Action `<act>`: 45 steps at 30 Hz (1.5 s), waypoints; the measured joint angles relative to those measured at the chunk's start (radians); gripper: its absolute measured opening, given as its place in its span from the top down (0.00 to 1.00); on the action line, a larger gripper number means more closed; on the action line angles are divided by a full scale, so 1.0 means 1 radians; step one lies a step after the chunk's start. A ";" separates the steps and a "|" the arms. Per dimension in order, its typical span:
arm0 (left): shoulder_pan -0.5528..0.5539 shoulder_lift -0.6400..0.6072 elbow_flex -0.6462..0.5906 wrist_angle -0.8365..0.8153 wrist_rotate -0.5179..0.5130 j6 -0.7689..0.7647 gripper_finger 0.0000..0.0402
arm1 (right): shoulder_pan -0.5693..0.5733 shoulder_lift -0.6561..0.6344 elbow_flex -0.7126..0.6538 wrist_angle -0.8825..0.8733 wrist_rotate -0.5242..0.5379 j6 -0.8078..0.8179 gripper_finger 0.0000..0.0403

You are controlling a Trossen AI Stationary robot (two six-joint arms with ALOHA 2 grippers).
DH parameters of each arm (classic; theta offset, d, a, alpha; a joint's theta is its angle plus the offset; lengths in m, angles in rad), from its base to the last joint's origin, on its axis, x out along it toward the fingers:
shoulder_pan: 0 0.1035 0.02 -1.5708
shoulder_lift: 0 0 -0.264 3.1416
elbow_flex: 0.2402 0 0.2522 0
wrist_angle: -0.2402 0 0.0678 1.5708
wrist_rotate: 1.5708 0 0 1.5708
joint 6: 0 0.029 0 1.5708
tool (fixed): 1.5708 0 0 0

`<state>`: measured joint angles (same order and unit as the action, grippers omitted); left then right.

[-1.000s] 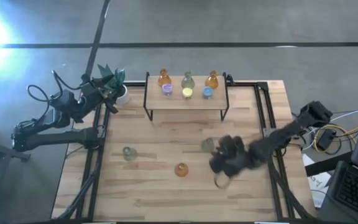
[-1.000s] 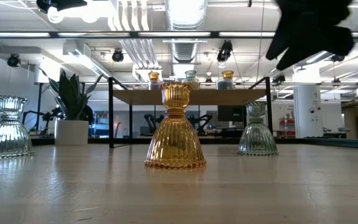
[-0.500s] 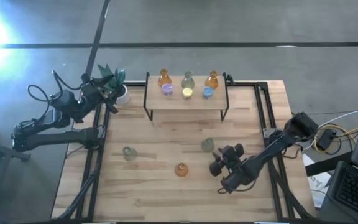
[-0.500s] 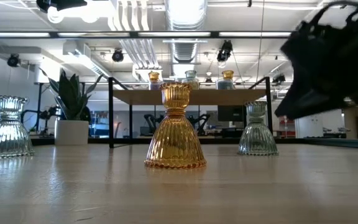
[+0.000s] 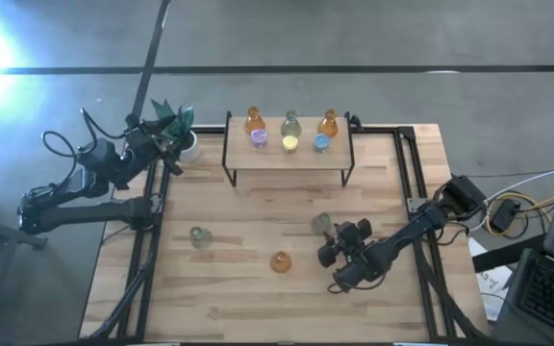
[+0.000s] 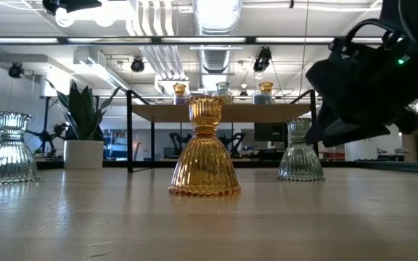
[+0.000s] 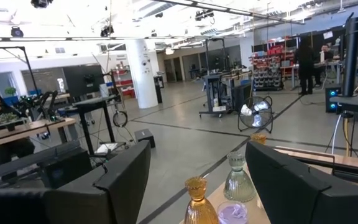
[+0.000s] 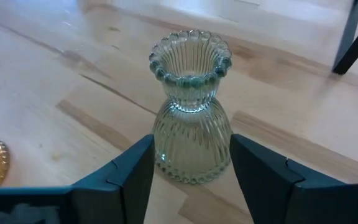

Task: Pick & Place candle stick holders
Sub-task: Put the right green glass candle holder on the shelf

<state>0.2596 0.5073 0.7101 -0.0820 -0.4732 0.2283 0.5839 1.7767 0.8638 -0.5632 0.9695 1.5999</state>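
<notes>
Half-hidden grey-green holder (image 5: 321, 224) behind right tool (image 5: 327, 252)

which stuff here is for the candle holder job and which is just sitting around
For the job:
- three candle holders on the table: grey-green, amber, grey-green
- three candle holders on the shelf
- right gripper, open at the first

Just about:
- potted plant
- cables

Overhead looks down – low view level – both share the table (image 5: 258, 288)

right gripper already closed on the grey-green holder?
No. In the right wrist view the right gripper stands open, its fingers flanking the grey-green holder with gaps on both sides.
</notes>
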 joint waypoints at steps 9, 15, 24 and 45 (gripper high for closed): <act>0.000 0.000 0.000 0.000 0.000 0.000 0.33 | -0.017 0.005 0.000 0.011 0.002 -0.015 0.46; 0.000 0.000 0.000 0.000 0.000 0.000 0.33 | -0.052 0.006 0.000 0.041 0.028 -0.085 0.47; 0.000 0.000 0.000 0.000 0.000 0.000 0.33 | -0.124 0.006 0.000 0.103 0.028 -0.173 0.47; 0.000 0.001 0.000 -0.008 -0.023 0.007 0.33 | -0.167 -0.144 0.038 0.125 0.020 -0.326 0.70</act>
<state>0.2592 0.5082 0.7101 -0.0898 -0.4965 0.2352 0.4171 1.6328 0.9016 -0.4379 0.9899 1.2742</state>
